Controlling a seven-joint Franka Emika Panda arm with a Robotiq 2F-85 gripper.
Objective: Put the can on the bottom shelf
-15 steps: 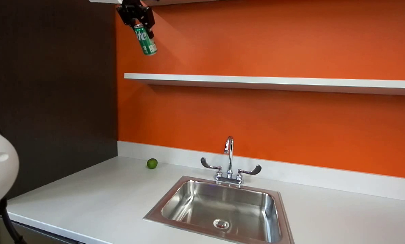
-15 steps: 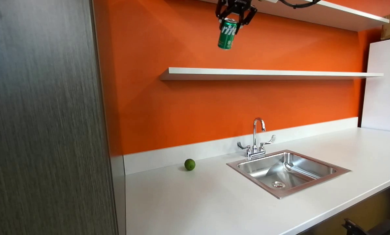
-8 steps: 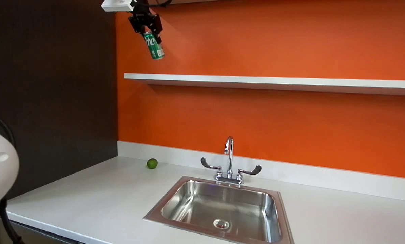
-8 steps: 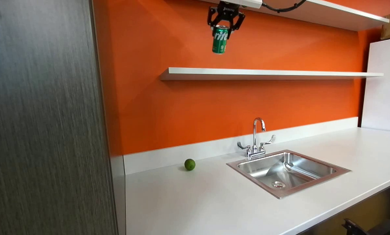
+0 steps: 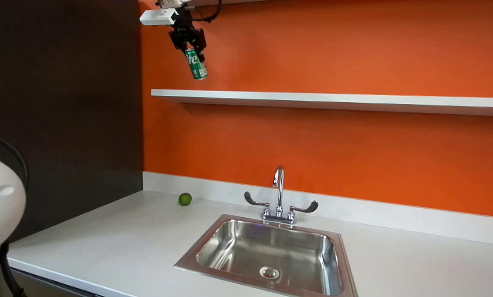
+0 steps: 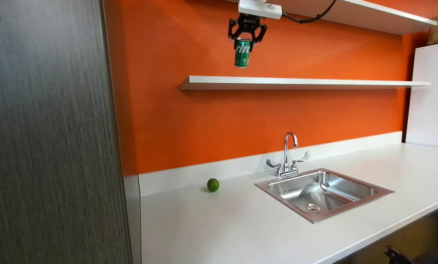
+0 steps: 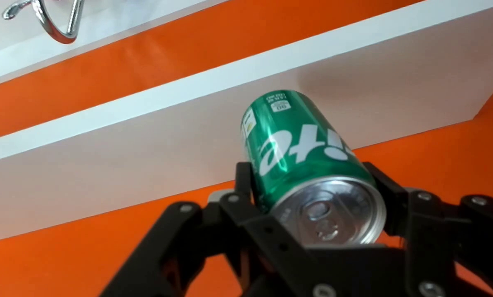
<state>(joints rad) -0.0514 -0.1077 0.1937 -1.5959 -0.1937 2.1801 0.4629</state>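
The green can (image 5: 197,68) has a silvery top and white lettering. It hangs in my gripper (image 5: 195,56), slightly tilted, above the left end of the bottom shelf. In an exterior view the can (image 6: 241,57) and gripper (image 6: 243,46) show above the white bottom shelf (image 6: 296,83), with orange wall between can and shelf edge. The bottom shelf (image 5: 312,98) is a long thin plank. In the wrist view the fingers (image 7: 308,175) press both sides of the can (image 7: 292,136) near its top, and the shelf surface (image 7: 147,165) lies behind it. The can's base is hidden there.
An upper shelf (image 6: 351,14) is close to the arm at the top. A dark panel (image 5: 65,103) stands left of the shelf. Below are a countertop (image 6: 204,227) with a green lime (image 6: 213,184), a steel sink (image 6: 323,216) and a faucet (image 6: 286,150).
The gripper and can have moved down, nearer the shelf. They shifted right in an exterior view and slightly left in an exterior view. The grip on the can is unchanged.
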